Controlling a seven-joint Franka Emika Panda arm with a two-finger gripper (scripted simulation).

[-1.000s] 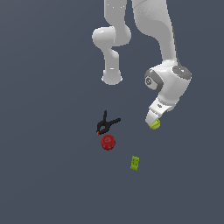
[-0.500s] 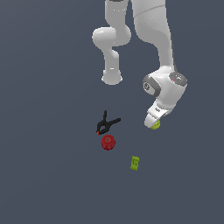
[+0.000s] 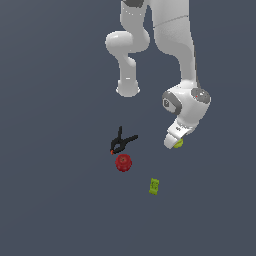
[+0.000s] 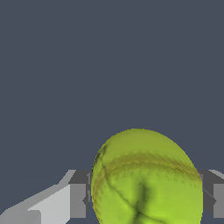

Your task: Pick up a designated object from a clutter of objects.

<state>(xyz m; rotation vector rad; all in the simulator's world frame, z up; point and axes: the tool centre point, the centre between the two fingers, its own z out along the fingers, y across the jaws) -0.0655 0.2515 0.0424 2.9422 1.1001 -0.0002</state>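
Tennis balls: we count one (image 4: 146, 179)
Black spring clamps: we count one (image 3: 121, 142)
Red round objects: we count one (image 3: 123, 162)
Small green boxes: we count one (image 3: 154, 186)

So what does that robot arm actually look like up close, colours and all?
The arm is glossy white, built of rounded, tube-like segments with bulging joints. Near the wrist sit grey caps and a tiny red mark. The gripper has light grey fingers with darker grey parts. No cables show.
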